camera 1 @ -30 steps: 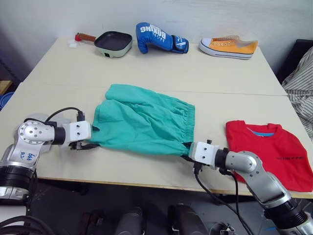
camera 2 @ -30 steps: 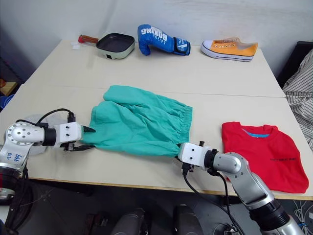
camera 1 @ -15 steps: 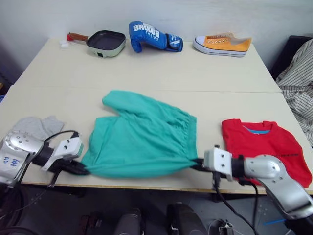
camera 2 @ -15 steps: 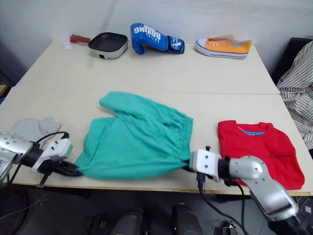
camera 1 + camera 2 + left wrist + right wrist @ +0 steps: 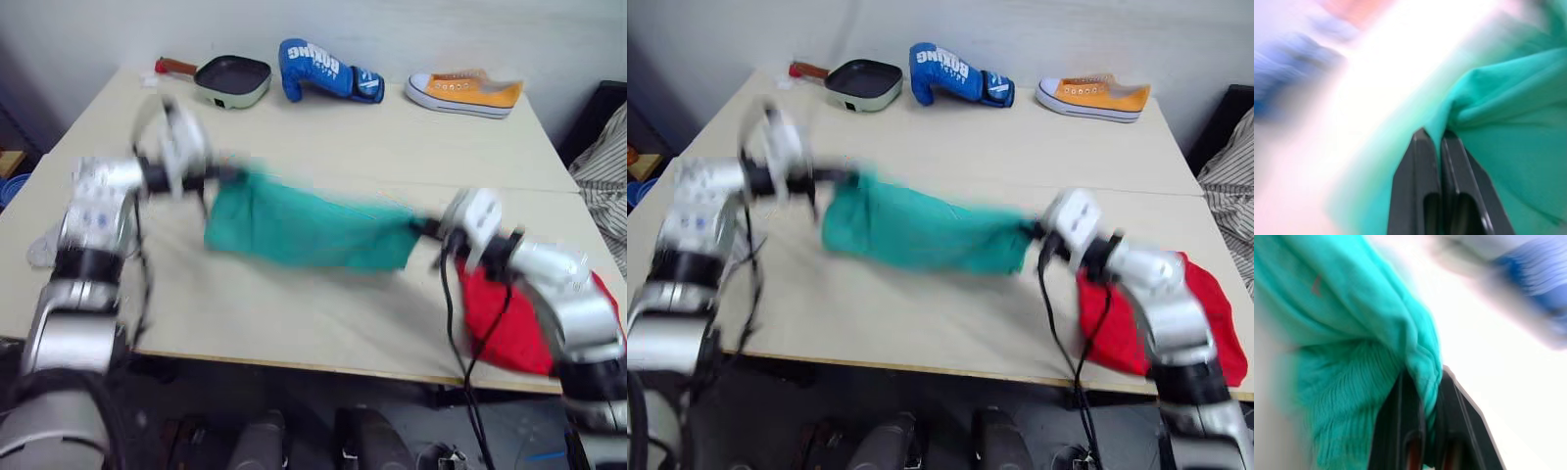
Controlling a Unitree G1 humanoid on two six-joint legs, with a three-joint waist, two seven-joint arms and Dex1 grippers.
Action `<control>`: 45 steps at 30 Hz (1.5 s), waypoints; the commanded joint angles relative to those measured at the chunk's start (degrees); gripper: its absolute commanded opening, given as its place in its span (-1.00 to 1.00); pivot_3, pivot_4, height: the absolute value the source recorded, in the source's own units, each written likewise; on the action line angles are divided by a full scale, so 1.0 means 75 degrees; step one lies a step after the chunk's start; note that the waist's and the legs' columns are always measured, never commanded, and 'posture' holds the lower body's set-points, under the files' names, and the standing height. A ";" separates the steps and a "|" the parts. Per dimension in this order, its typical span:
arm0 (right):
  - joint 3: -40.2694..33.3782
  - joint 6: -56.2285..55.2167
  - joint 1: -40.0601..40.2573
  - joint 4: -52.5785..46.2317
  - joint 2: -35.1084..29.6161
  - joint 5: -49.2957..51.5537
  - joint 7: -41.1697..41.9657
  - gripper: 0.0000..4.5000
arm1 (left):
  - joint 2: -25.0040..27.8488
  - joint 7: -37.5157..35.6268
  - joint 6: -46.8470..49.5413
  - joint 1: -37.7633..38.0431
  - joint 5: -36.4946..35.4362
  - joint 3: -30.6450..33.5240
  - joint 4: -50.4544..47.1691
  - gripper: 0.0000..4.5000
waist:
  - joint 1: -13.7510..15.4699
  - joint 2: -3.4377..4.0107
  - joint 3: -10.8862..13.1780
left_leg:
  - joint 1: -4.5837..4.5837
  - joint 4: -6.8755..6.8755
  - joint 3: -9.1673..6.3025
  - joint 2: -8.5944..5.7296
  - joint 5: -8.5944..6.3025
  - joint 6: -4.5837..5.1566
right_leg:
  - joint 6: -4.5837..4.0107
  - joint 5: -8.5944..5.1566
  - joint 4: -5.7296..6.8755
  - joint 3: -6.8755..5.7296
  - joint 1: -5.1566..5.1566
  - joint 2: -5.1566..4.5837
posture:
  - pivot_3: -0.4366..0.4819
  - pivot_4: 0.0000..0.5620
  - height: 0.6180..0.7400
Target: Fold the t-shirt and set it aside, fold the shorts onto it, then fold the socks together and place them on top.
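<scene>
Now shorts (image 5: pixel 312 231) stretched btwn both clamped jaws.

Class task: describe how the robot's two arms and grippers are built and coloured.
Both arms are silver-grey metal with white wrist blocks and loose black cables. The left gripper and right gripper each have two slim black fingers.

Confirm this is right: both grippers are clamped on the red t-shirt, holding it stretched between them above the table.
Not quite. The garment stretched between the left gripper and right gripper is the teal-green shorts, not the red t-shirt; the t-shirt lies on the table by the right arm. Both wrist views show the jaws closed on teal fabric.
</scene>
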 commanded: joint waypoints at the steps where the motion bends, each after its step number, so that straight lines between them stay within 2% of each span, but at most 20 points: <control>1: -0.0913 -0.1521 -0.1328 0.0317 -0.0414 -0.0763 -0.1008 -1.00 | 0.0394 0.1671 -0.1469 -0.1870 0.0324 0.0807 0.1431 -0.99 | -0.0102 0.0002 -0.0008 | -0.0045 -0.0008 0.0015 -0.0030 -0.0009 0.0012 | 0.0012 0.0007 0.0056 -0.0016 -0.0099 -0.0026 | -0.05 -0.47 1.00; 2: -0.0978 -0.1531 -0.1586 0.0127 -0.0409 -0.0588 -0.0940 -1.00 | 0.0485 0.1729 -0.1648 -0.2193 0.0373 0.0857 0.1686 -0.99 | -0.0164 0.0006 -0.0009 | -0.0043 -0.0033 0.0005 -0.0079 -0.0012 0.0018 | 0.0015 0.0009 0.0111 -0.0056 -0.0171 -0.0074 | -0.05 -0.47 1.00; 3: -0.1013 -0.1517 -0.1737 0.0013 -0.0385 -0.0453 -0.0887 -1.00 | 0.0543 0.1760 -0.1797 -0.2408 0.0415 0.0887 0.1895 -0.99 | -0.0238 0.0011 -0.0013 | -0.0009 -0.0036 -0.0011 -0.0110 -0.0020 0.0031 | 0.0016 0.0009 0.0169 -0.0118 -0.0186 -0.0110 | -0.05 -0.47 1.00; 6: -0.0629 -0.1131 -0.1588 -0.0866 -0.0436 -0.0158 -0.0348 -1.00 | 0.0862 0.1551 -0.1706 -0.2902 0.0273 0.1133 0.2274 -0.99 | -0.0354 0.0019 -0.0024 | 0.0058 -0.0046 -0.0031 -0.0118 -0.0044 0.0073 | 0.0018 0.0010 0.0167 -0.0304 -0.0165 -0.0168 | -0.05 -0.47 1.00; 8: -0.0352 -0.0519 -0.1111 -0.1628 -0.0343 0.0381 0.0008 -1.00 | 0.1137 0.1033 -0.1670 -0.2835 0.0238 0.1161 0.2286 -0.99 | -0.0460 0.0019 -0.0023 | 0.0060 -0.0047 -0.0036 -0.0114 -0.0068 0.0113 | 0.0018 0.0010 0.0156 -0.0349 -0.0174 -0.0175 | -0.05 -0.47 1.00; 11: 0.0061 0.0035 -0.0051 -0.2654 -0.0385 0.0954 0.0552 -1.00 | 0.1619 -0.0081 -0.1068 -0.2269 -0.0056 0.1304 0.2021 -0.99 | -0.0479 0.0028 -0.0016 | 0.0049 -0.0055 -0.0051 -0.0112 -0.0099 0.0106 | 0.0018 0.0010 0.0132 -0.0403 -0.0182 -0.0192 | -0.05 -0.47 1.00; 13: 0.0307 0.0196 0.0767 -0.3087 -0.0457 0.1198 0.0909 -1.00 | 0.2009 -0.1311 -0.0146 -0.1431 -0.0372 0.1358 0.1551 -0.99 | -0.0465 0.0038 -0.0011 | 0.0046 -0.0053 -0.0053 -0.0122 -0.0107 0.0095 | 0.0017 0.0010 0.0112 -0.0416 -0.0176 -0.0211 | -0.05 -0.47 1.00; 15: 0.0507 0.0358 0.1525 -0.3298 -0.0510 0.1451 0.1243 -1.00 | 0.2430 -0.2478 0.0765 -0.0127 -0.0709 0.1384 0.0734 -0.99 | -0.0442 0.0052 -0.0002 | 0.0042 -0.0033 -0.0050 -0.0135 -0.0115 0.0085 | 0.0017 0.0010 0.0081 -0.0422 -0.0151 -0.0231 | -0.05 -0.47 1.00; 17: 0.0744 0.0459 0.2170 -0.3359 -0.0618 0.1530 0.1595 -1.00 | 0.2858 -0.3479 0.1897 0.1335 -0.1095 0.1396 -0.0237 -0.99 | -0.0423 0.0063 0.0005 | 0.0072 -0.0017 -0.0049 -0.0137 -0.0115 0.0089 | -0.0007 0.0016 -0.0032 -0.0428 -0.0040 -0.0232 | -0.05 -0.47 1.00; 20: 0.1063 0.0505 0.2942 -0.3295 -0.0735 0.1695 0.2159 -1.00 | 0.3503 -0.4327 0.2895 0.3565 -0.1257 0.1406 -0.1486 -0.99 | -0.0316 0.0056 0.0025 | 0.0191 -0.0013 -0.0046 -0.0129 -0.0102 0.0125 | -0.0022 0.0070 -0.0129 -0.0423 0.0118 -0.0235 | -0.05 -0.47 1.00; 25: 0.1420 0.0428 0.3640 -0.3020 -0.1016 0.1629 0.2963 -1.00 | 0.4726 -0.5612 0.3883 0.6648 -0.1262 0.1296 -0.3193 -0.99 | -0.0084 0.0058 0.0026 | 0.0293 -0.0025 -0.0076 -0.0130 -0.0129 0.0156 | -0.0032 0.0093 -0.0190 -0.0390 0.0239 -0.0238 | -0.05 -0.47 1.00; 28: 0.1447 0.0920 0.3959 -0.3274 -0.1271 0.2222 0.3472 -1.00 | 0.6109 -0.5886 0.4891 0.8219 -0.2562 0.1209 -0.4246 -0.99 | 0.0010 0.0064 0.0030 | 0.0288 -0.0030 -0.0104 -0.0137 -0.0149 0.0159 | -0.0036 0.0091 -0.0191 -0.0369 0.0238 -0.0233 | -0.05 -0.47 1.00; 30: 0.1301 0.1255 0.4196 -0.3465 -0.1362 0.2716 0.3597 -1.00 | 0.6675 -0.5890 0.5100 0.8582 -0.3174 0.1146 -0.4519 -0.99 | 0.0057 0.0063 0.0029 | 0.0278 -0.0030 -0.0148 -0.0143 -0.0154 0.0158 | -0.0041 0.0088 -0.0192 -0.0358 0.0239 -0.0226 | -0.05 -0.47 1.00; 31: 0.1238 0.1359 0.4272 -0.3528 -0.1386 0.2874 0.3596 -1.00 | 0.6787 -0.5890 0.5099 0.8577 -0.3304 0.1108 -0.4537 -0.99 | 0.0082 0.0067 0.0030 | 0.0280 -0.0033 -0.0169 -0.0151 -0.0154 0.0158 | -0.0042 0.0088 -0.0195 -0.0356 0.0247 -0.0225 | -0.05 -0.47 1.00; 33: 0.0971 0.1490 0.4437 -0.3462 -0.1313 0.3173 0.3467 -1.00 | 0.6492 -0.5889 0.5120 0.7483 -0.3225 0.0662 -0.4443 -0.99 | 0.0161 0.0110 0.0031 | 0.0282 -0.0033 -0.0177 -0.0156 -0.0155 0.0158 | -0.0043 0.0087 -0.0217 -0.0355 0.0263 -0.0224 | -0.05 -0.47 1.00; 35: 0.0729 0.1667 0.4478 -0.3326 -0.1088 0.3416 0.3153 -1.00 | 0.5788 -0.5726 0.5062 0.5900 -0.2827 0.0062 -0.4156 -0.99 | 0.0190 0.0134 0.0023 | 0.0284 -0.0040 -0.0182 -0.0159 -0.0153 0.0160 | -0.0042 0.0087 -0.0254 -0.0354 0.0288 -0.0220 | -0.05 -0.47 1.00; 36: 0.0526 0.1887 0.4435 -0.3222 -0.0902 0.3752 0.2902 -1.00 | 0.5143 -0.5560 0.5054 0.4833 -0.2566 -0.0292 -0.3825 -0.99 | 0.0236 0.0137 0.0022 | 0.0288 -0.0038 -0.0188 -0.0161 -0.0151 0.0162 | -0.0041 0.0088 -0.0257 -0.0354 0.0300 -0.0219 | -0.05 -0.47 1.00; 40: -0.0171 0.2714 0.4346 -0.3057 -0.0351 0.4960 0.2136 -1.00 | 0.2886 -0.5011 0.4794 0.1800 -0.1711 -0.1024 -0.2127 -0.99 | 0.0250 0.0117 0.0012 | 0.0292 -0.0023 -0.0201 -0.0167 -0.0145 0.0160 | -0.0019 0.0100 -0.0245 -0.0357 0.0319 -0.0206 | -0.05 -0.47 1.00; 43: -0.0767 0.3244 0.4450 -0.2990 0.0173 0.5835 0.1202 -1.00 | 0.0650 -0.3683 0.2910 -0.0373 -0.0645 -0.1254 0.0457 -0.99 | 0.0374 0.0096 0.0007 | 0.0273 -0.0005 -0.0213 -0.0168 -0.0136 0.0166 | 0.0002 0.0112 -0.0229 -0.0370 0.0318 -0.0196 | -0.05 -0.47 1.00; 45: -0.1014 0.3510 0.4507 -0.2994 0.0416 0.6196 0.0690 -1.00 | -0.0204 -0.2736 0.1963 -0.1204 -0.0153 -0.1174 0.1734 -0.99 | 0.0371 0.0092 0.0007 | 0.0256 -0.0005 -0.0215 -0.0171 -0.0135 0.0173 | 0.0024 0.0124 -0.0248 -0.0374 0.0310 -0.0196 | -0.05 -0.47 1.00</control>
